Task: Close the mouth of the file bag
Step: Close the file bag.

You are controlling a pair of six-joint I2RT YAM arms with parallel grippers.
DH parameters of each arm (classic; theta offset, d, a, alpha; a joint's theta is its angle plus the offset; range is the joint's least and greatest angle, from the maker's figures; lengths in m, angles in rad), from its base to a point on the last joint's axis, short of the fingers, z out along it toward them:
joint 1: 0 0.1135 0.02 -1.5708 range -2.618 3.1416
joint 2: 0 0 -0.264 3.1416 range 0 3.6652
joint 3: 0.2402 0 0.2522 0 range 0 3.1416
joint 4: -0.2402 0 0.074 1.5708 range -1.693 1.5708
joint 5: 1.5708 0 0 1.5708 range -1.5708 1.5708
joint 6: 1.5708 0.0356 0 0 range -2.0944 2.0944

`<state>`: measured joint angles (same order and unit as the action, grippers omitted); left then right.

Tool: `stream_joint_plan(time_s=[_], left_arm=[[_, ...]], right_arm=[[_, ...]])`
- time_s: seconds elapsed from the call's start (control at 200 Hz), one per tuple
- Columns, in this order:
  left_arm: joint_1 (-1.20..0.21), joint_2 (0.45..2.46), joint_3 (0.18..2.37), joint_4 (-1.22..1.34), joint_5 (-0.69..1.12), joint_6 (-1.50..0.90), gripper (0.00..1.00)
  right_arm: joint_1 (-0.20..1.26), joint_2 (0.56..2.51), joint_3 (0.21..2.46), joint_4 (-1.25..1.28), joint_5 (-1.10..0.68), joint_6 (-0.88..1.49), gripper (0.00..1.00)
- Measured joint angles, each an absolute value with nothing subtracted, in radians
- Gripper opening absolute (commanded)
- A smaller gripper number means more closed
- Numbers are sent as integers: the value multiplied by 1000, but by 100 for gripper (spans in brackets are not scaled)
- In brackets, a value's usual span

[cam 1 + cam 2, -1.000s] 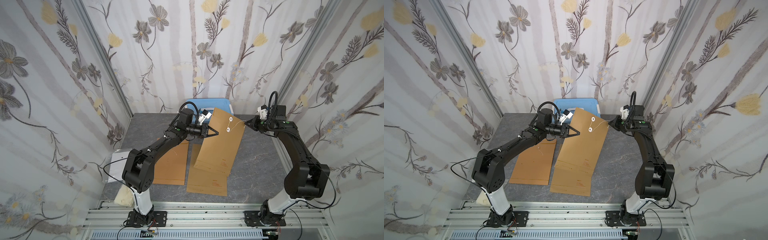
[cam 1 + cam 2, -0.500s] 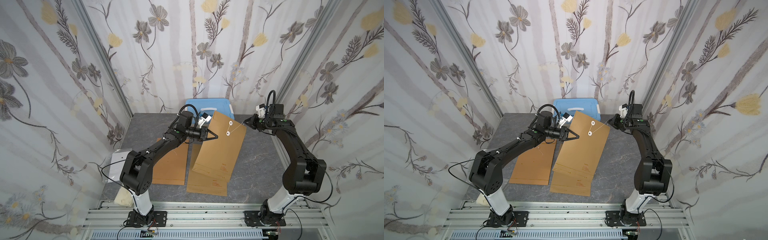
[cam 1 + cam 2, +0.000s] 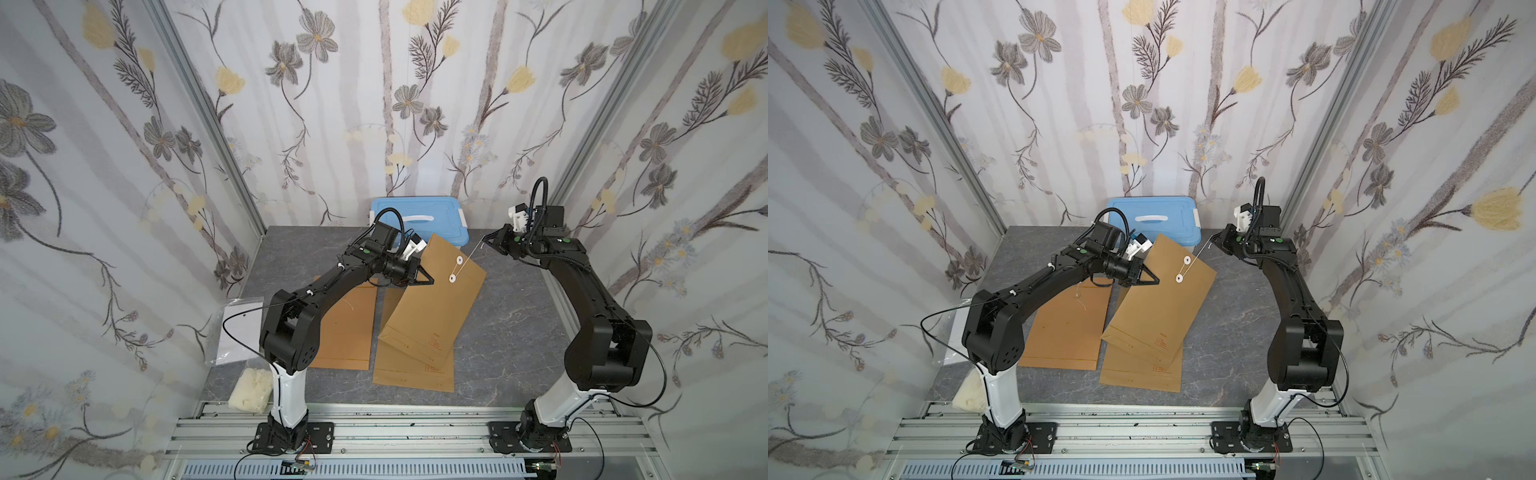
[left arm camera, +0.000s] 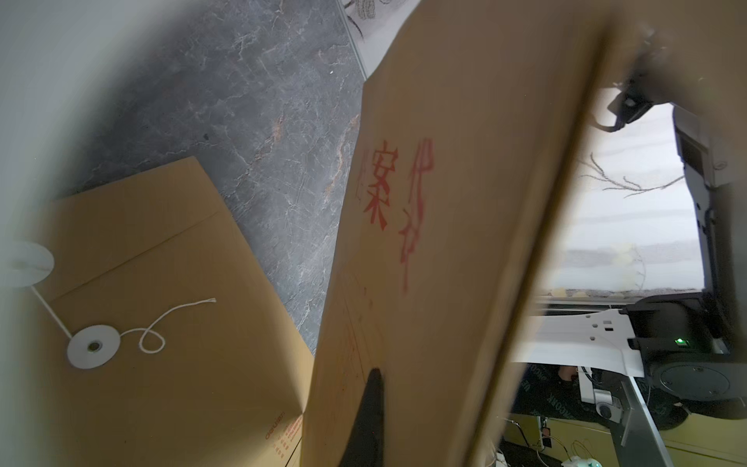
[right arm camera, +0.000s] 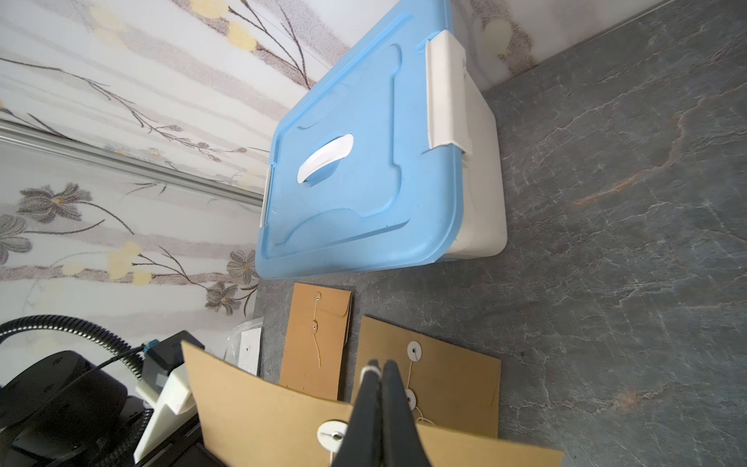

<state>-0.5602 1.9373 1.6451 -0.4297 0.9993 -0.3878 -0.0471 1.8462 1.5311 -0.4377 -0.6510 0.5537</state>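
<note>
File bag [image 3: 436, 307] aslant over desk [image 3: 519, 332], edge clamped in left end effector [image 3: 428, 282], string [image 3: 473, 252] pinched taut by right end effector [image 3: 487, 238]

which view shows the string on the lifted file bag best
Either top view: the string runs taut from the file bag to the right gripper. Right wrist shows only a bit pinched in the fingers; left wrist the bag's printed face, not its string.

We see the left gripper [image 3: 430, 282] has drawn the file bag [image 3: 432, 316] toward 6 o'clock, stretching its string [image 3: 471, 251] longer toward the right gripper [image 3: 487, 239].
</note>
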Motion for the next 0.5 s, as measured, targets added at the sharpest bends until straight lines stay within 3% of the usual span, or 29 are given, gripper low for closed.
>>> stream_joint_plan(time_s=[0.5], left_arm=[[-574,1977,1673,-415,1024,-393,0]], right_arm=[[45,1930,1650,-412,-648,610,0]])
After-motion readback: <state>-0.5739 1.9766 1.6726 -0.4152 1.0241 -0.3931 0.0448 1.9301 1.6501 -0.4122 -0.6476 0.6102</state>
